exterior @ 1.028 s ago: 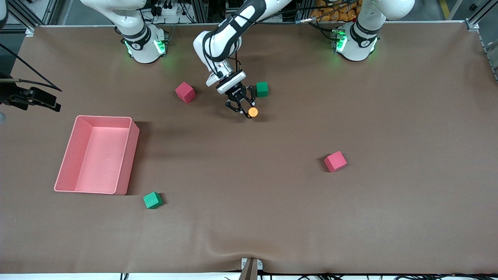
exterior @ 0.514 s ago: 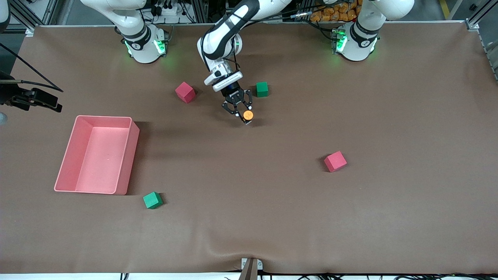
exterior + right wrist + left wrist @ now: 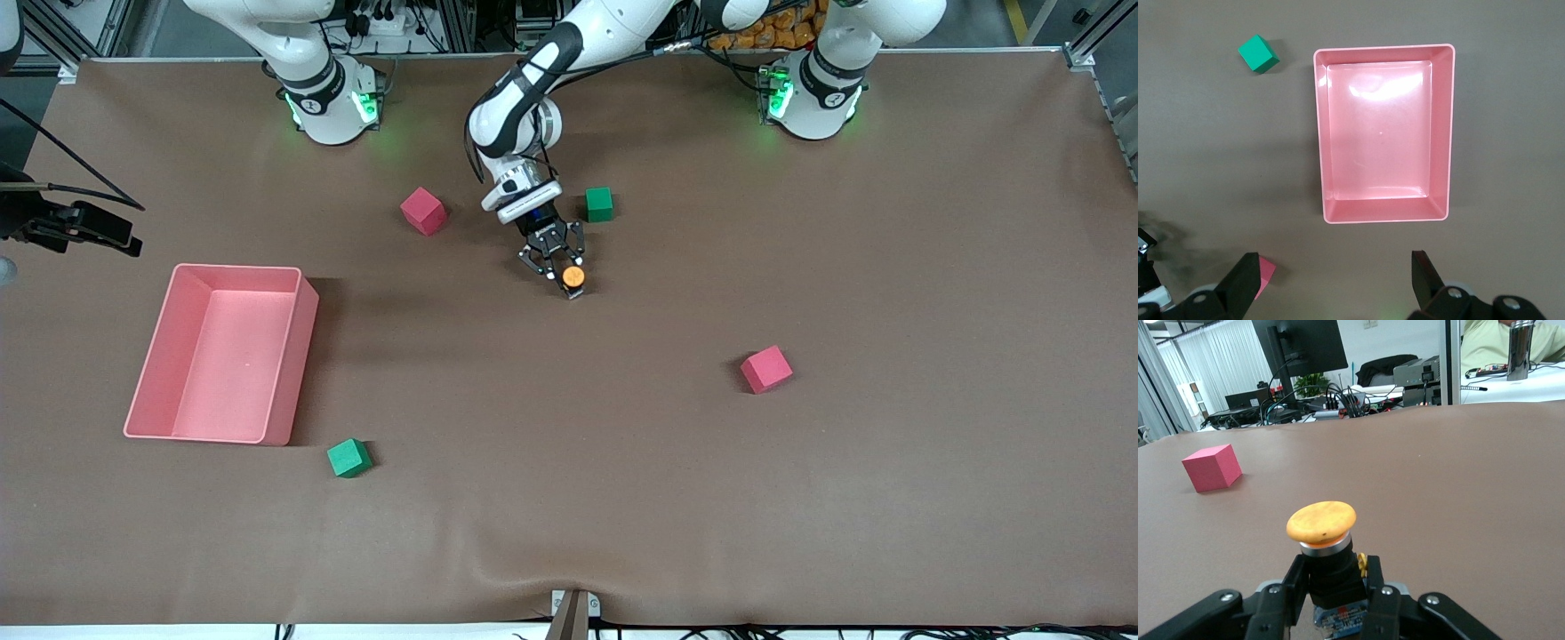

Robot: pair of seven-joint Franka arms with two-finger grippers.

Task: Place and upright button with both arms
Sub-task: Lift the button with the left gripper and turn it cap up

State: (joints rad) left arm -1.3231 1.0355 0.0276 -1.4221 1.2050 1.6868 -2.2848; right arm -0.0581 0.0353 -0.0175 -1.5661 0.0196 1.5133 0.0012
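The button has a round orange cap on a short black body. My left gripper is shut on its body and holds it low over the middle of the table, cap upward. In the left wrist view the cap stands above the left gripper, whose fingers press the black body from both sides. I cannot tell whether the button's base touches the table. My right gripper is open and empty, high over the table beside the pink bin.
A green cube and a red cube lie close to the left gripper, toward the robots' bases. Another red cube and a green cube lie nearer the front camera. The pink bin stands toward the right arm's end.
My left gripper has come down and moved toward the front camera with the button in it. The cubes and the bin have not moved.
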